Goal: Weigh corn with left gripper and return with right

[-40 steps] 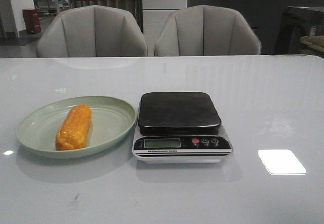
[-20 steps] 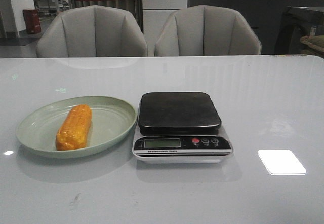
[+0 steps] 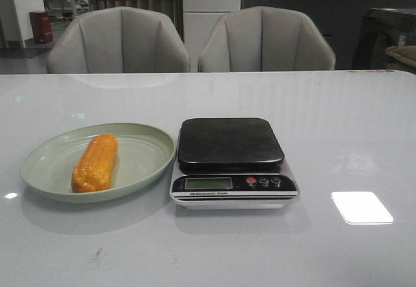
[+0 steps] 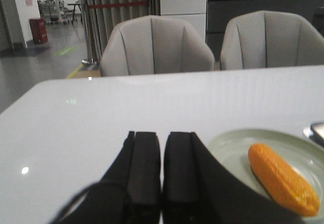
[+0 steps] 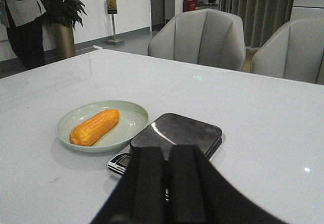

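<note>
Leftmost, the bulky black left tool [image 4: 161, 171] hovered over the glossy white worktop [image 3: 338, 137] near the pale green round plate [image 3: 146, 145], its two blunt fingers [image 4: 144, 165] pressed together on nothing. On that plate lay the stubby orange-yellow corn cob [image 3: 95, 162], untouched. Just beside the plate stood the silver digital kitchen scale with a black platform [image 3: 231, 160]. Above it, the black right tool [image 5: 165, 183] was likewise clenched and empty.
</note>
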Action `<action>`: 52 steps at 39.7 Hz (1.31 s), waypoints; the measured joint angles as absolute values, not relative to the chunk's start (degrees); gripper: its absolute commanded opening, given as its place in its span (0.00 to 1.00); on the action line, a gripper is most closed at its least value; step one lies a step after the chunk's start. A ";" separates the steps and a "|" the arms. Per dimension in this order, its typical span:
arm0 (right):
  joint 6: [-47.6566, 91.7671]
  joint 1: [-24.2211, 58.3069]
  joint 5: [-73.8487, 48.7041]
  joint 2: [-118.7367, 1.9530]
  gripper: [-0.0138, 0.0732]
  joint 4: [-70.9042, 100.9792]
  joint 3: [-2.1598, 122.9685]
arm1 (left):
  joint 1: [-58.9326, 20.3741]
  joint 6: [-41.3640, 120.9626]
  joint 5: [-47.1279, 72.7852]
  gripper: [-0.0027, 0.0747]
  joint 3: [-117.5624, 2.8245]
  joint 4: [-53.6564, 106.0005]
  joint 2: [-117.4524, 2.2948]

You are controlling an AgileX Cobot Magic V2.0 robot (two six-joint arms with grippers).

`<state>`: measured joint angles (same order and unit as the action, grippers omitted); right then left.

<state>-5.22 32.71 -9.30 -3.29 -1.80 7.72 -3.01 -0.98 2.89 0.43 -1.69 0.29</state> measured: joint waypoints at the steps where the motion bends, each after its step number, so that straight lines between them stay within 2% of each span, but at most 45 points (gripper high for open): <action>1: -5.22 32.71 -9.30 -3.29 0.35 -1.80 7.72 | -2.86 -0.98 1.42 0.18 0.43 -1.69 0.29; 52: -5.22 32.71 -9.02 -2.95 0.35 -1.80 6.45 | -2.86 -0.98 0.00 0.18 0.43 -1.82 0.29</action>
